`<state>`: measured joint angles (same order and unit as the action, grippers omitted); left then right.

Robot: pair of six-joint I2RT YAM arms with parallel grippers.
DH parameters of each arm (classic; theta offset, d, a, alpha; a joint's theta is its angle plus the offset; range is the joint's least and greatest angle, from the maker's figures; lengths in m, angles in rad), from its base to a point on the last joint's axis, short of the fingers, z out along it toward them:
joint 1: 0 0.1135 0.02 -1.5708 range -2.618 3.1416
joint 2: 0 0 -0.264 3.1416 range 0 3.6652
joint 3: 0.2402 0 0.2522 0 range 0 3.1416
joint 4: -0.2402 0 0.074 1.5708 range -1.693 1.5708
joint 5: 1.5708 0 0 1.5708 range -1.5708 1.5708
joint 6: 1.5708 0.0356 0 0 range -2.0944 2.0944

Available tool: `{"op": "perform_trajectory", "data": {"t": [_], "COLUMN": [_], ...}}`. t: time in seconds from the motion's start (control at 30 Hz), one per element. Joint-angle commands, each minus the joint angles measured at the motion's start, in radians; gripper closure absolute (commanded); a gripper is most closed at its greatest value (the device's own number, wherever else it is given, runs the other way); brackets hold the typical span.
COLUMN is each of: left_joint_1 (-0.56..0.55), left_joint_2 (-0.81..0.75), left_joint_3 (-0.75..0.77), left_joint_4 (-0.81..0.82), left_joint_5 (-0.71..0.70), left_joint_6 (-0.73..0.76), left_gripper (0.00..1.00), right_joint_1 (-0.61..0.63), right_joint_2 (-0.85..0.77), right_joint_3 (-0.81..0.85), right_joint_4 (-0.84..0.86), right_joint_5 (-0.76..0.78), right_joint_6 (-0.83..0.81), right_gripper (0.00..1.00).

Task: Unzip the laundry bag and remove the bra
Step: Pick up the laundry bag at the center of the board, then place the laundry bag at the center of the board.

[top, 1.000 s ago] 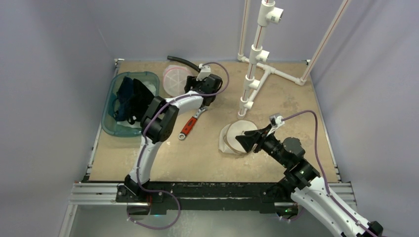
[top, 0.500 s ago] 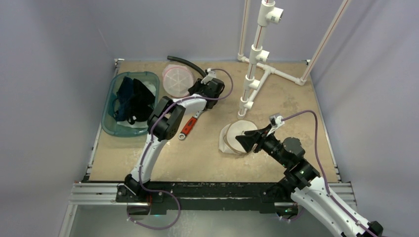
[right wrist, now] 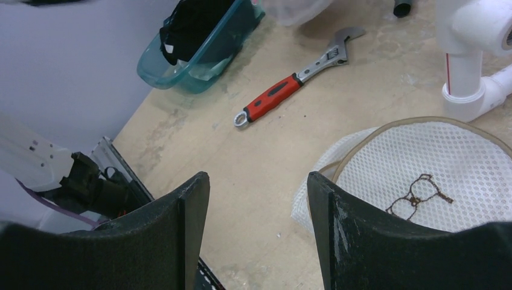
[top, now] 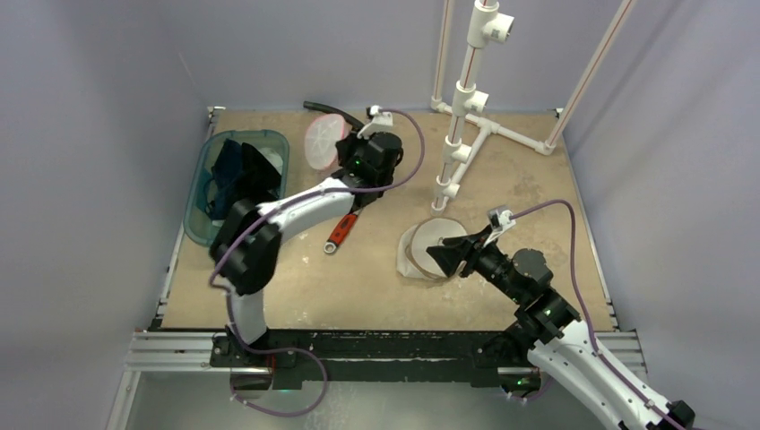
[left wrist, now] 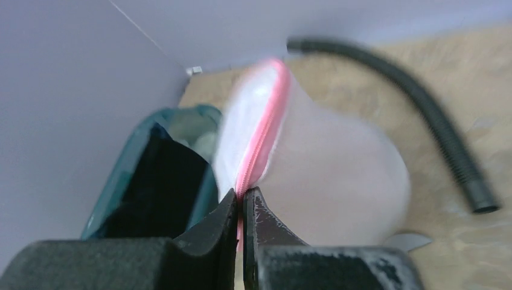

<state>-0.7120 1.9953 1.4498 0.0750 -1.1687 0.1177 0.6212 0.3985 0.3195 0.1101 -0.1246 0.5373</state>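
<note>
A round white laundry bag point(top: 320, 143) with a pink zipper rim stands tilted up on its edge at the back left of the table. My left gripper point(top: 344, 152) is shut on that rim. The left wrist view shows its fingertips point(left wrist: 243, 196) pinching the pink zipper point(left wrist: 263, 130) of the bag point(left wrist: 338, 175). The bra is hidden. My right gripper point(top: 445, 255) hovers open at mid-right, over the near edge of a second white mesh bag point(top: 428, 238) with a beige rim. Nothing sits between the right gripper's fingers point(right wrist: 258, 181).
A teal bin point(top: 199, 206) with dark clothing sits at the left edge. A red-handled wrench point(top: 344, 226) lies mid-table. A black corrugated hose point(top: 327, 109) lies behind the pink-rimmed bag. A white PVC pipe stand point(top: 462, 116) rises at the back right.
My left gripper has shut on the bag's pink zipper rim and raised it, tipping the bag up on edge. The left elbow swung left. The right arm has not moved.
</note>
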Motion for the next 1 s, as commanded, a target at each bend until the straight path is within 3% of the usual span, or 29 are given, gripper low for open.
{"op": "perform_trajectory", "data": {"t": [0.0,0.17,0.33,0.53,0.73,0.97], "left_joint_1": [-0.072,-0.210,-0.403,-0.566,-0.675,-0.916], "left_joint_2": [-0.309,-0.524,-0.714,-0.904,-0.976,-0.923], "left_joint_3": [-0.035,-0.040,-0.065,-0.208,-0.371,-0.513], "left_joint_4": [0.005,-0.218,-0.477,-0.624,-0.563,-0.363], "left_joint_5": [-0.052,-0.038,-0.024,0.078,0.133,-0.091], "left_joint_6": [0.046,0.039,-0.056,-0.268,-0.344,-0.214], "left_gripper": [1.00,1.00,1.00,1.00,1.00,1.00], "right_joint_1": [0.001,0.002,0.002,0.001,0.001,0.001], "right_joint_2": [0.005,0.071,0.059,0.018,0.015,0.014], "right_joint_3": [0.031,0.105,0.196,0.270,0.330,0.263], "right_joint_4": [0.046,0.052,0.031,-0.014,-0.089,-0.072], "right_joint_5": [-0.074,-0.249,-0.242,-0.229,-0.201,-0.142], "right_joint_6": [-0.020,-0.018,-0.013,-0.052,-0.101,-0.033], "right_gripper": [0.36,0.35,0.33,0.32,0.33,0.33]}}
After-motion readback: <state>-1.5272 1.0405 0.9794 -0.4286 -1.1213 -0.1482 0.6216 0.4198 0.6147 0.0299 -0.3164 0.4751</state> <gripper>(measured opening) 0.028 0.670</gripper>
